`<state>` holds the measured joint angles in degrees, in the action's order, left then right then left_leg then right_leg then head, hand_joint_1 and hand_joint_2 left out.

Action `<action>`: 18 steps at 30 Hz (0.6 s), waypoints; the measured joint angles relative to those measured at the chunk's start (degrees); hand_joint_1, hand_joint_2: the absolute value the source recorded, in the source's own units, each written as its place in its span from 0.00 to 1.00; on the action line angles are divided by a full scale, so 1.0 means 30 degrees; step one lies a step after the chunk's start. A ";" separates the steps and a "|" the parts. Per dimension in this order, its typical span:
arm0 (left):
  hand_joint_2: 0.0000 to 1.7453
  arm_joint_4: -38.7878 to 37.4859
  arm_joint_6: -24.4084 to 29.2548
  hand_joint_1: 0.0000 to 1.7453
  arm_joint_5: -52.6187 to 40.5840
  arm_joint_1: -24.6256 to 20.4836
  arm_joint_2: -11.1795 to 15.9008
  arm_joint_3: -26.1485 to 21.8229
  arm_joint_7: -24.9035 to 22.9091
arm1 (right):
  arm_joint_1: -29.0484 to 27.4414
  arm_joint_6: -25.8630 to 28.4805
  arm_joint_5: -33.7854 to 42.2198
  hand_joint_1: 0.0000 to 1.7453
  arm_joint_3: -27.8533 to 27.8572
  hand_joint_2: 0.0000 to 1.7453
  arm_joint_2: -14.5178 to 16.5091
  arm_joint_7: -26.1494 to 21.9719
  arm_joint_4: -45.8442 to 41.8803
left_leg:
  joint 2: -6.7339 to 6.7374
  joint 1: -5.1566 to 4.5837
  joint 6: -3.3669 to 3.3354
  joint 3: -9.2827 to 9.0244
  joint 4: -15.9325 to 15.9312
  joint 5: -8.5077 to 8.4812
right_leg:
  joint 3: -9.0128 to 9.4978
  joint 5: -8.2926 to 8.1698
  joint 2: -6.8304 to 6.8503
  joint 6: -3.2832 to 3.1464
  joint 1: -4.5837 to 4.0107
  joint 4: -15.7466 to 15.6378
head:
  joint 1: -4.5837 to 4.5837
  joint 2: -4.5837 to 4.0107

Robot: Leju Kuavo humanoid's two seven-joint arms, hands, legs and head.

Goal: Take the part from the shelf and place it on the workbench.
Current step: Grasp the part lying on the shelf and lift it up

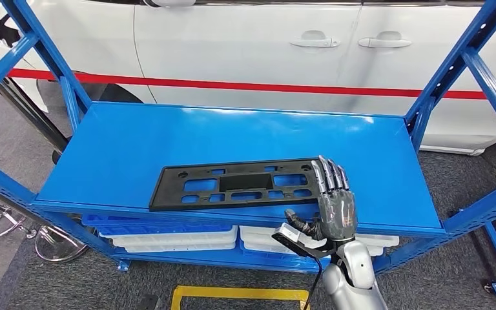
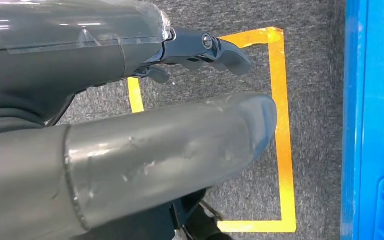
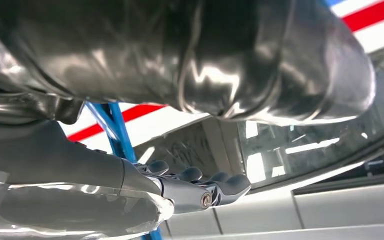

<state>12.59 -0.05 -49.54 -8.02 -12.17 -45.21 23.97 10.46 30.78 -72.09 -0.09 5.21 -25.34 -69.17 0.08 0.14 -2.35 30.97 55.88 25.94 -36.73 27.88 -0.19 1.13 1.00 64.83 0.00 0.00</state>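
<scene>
From my station the head view was bright and evenly lit from overhead, sharp across most of the frame. The blue shelf (image 1: 245,139) carried a pale sheen along its far edge, and the white car (image 1: 252,48) behind it reflected softly without blowing out. Shadows were faint; I saw only a thin one under the black part (image 1: 236,184). Straight rails bowed slightly toward the corners. In the left wrist view the left hand (image 2: 130,150) sat too close and looked soft, with glare on its clear cover. The right wrist view looked up past the right hand (image 3: 180,190), dark against bright, with streaky highlights and blurred edges.
</scene>
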 joint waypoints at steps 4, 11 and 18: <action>0.00 0.0000 0.0018 0.00 -0.0071 -0.0171 -0.0053 0.0082 -0.0091 | 0.0296 -0.0002 -0.2065 0.00 -0.0439 0.00 -0.0734 0.1350 0.0914 | -0.0035 -0.0114 0.0338 0.0190 0.0441 0.0290 | 0.0801 -0.0461 -0.0023 -0.0418 -0.0115 -0.1914 | -0.0025 -0.0002; 0.00 0.0000 0.0024 0.00 0.0053 -0.0236 -0.0046 0.0215 -0.0098 | 0.0844 0.0000 -0.0567 0.00 -0.1690 0.00 -0.1854 0.1440 0.3065 | -0.0046 0.0069 0.0930 0.2604 0.5475 0.2751 | 0.0946 -0.0452 0.0040 -0.0907 0.0018 -0.2071 | -0.0036 0.0000; 0.00 0.0000 0.0049 0.00 0.0113 -0.0265 -0.0026 0.0259 -0.0056 | 0.0848 -0.0002 0.1819 0.00 -0.2871 0.00 -0.2534 0.1289 0.3843 | -0.0053 -0.0137 0.0222 0.0572 0.0546 -0.0165 | 0.1253 -0.0371 -0.0036 -0.0684 -0.0117 -0.2259 | -0.0038 0.0000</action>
<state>12.59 0.10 -49.21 -8.82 -12.25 -44.43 23.80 13.01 30.77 -66.63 -8.71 -2.39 -21.47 -57.64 -0.07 -0.27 -1.68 32.68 57.52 25.44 -32.97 26.77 -0.30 -0.92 0.65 58.05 -0.11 0.00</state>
